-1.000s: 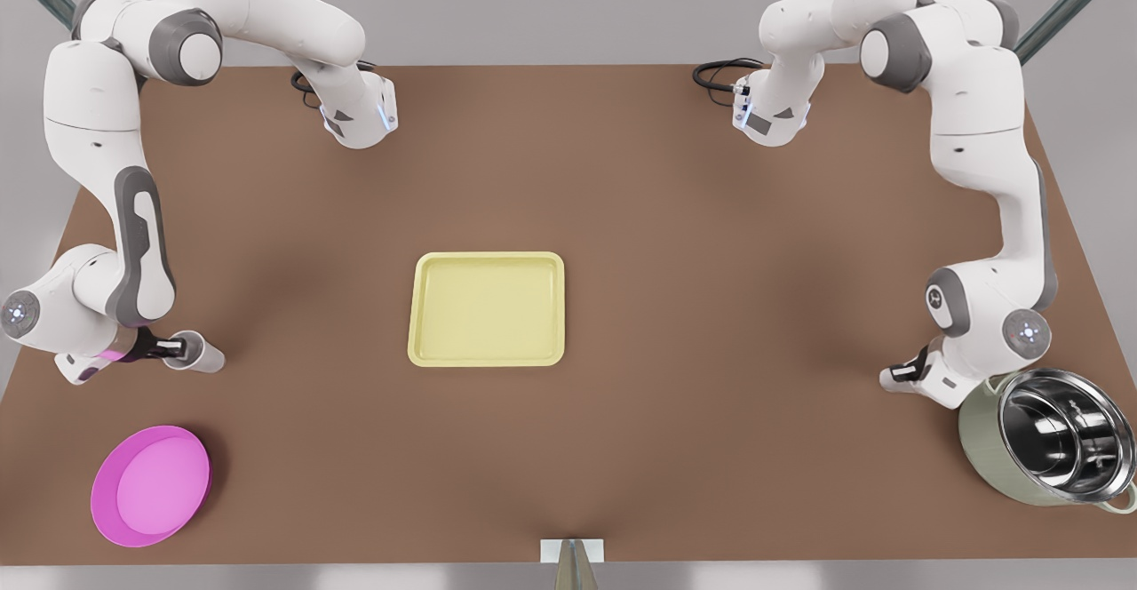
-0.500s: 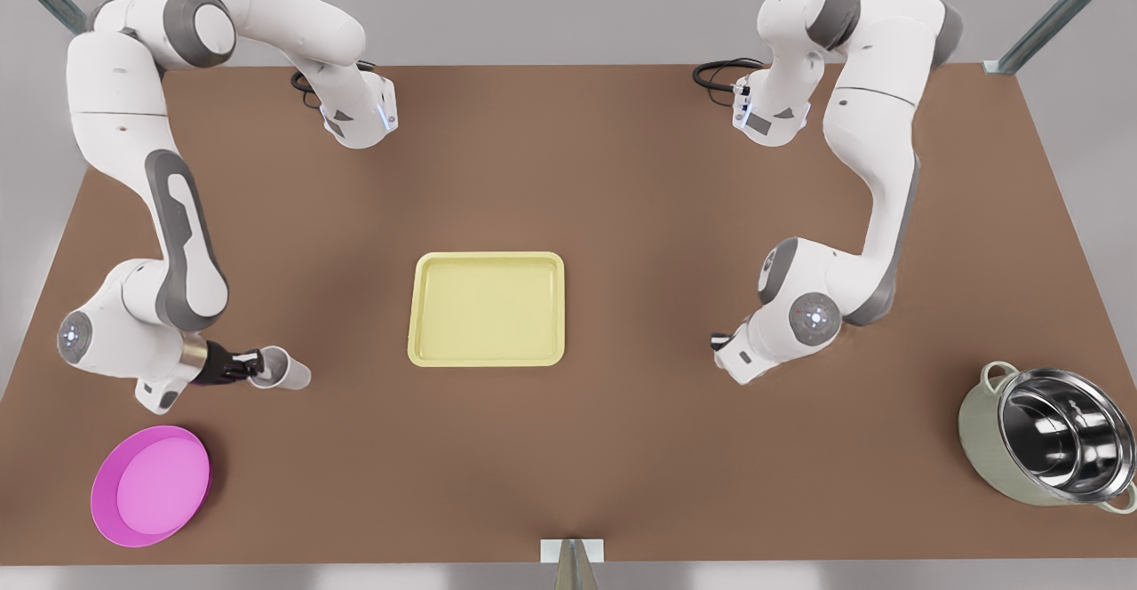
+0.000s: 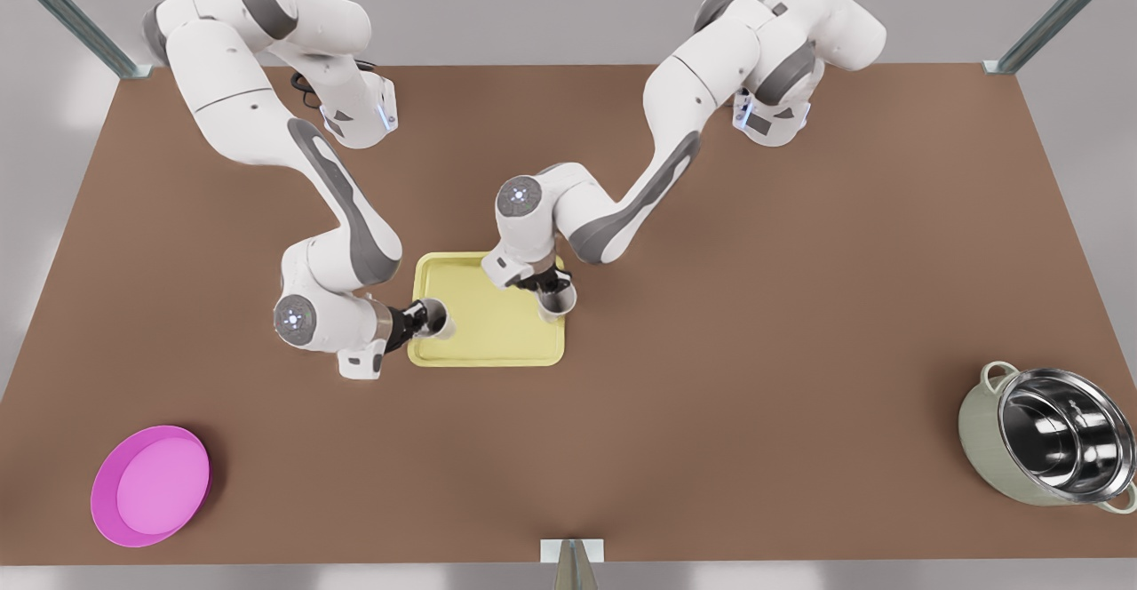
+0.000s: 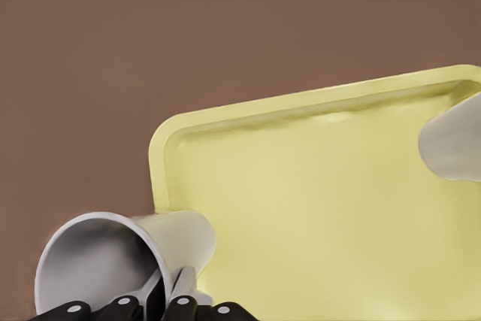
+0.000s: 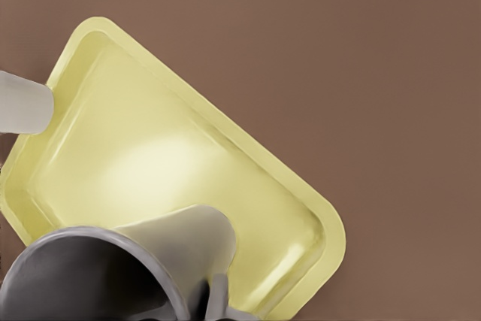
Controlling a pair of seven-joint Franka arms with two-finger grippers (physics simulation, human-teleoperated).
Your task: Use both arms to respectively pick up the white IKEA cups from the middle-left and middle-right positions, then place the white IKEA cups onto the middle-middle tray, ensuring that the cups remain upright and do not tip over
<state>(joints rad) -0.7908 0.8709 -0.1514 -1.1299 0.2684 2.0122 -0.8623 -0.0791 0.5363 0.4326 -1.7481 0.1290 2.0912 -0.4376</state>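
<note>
Left gripper (image 3: 419, 319): clamped on a white cup (image 3: 437, 318) over the tray's (image 3: 488, 341) edge on the front view's left.
Right gripper (image 3: 551, 291): clamped on the other white cup (image 3: 557, 304), near the opposite edge.

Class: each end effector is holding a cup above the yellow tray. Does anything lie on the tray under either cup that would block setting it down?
Nothing visible does. The left end effector holds its cup over the tray at the front view's left edge; the right end effector holds its cup near the opposite edge. The tray floor between is bare.
</note>
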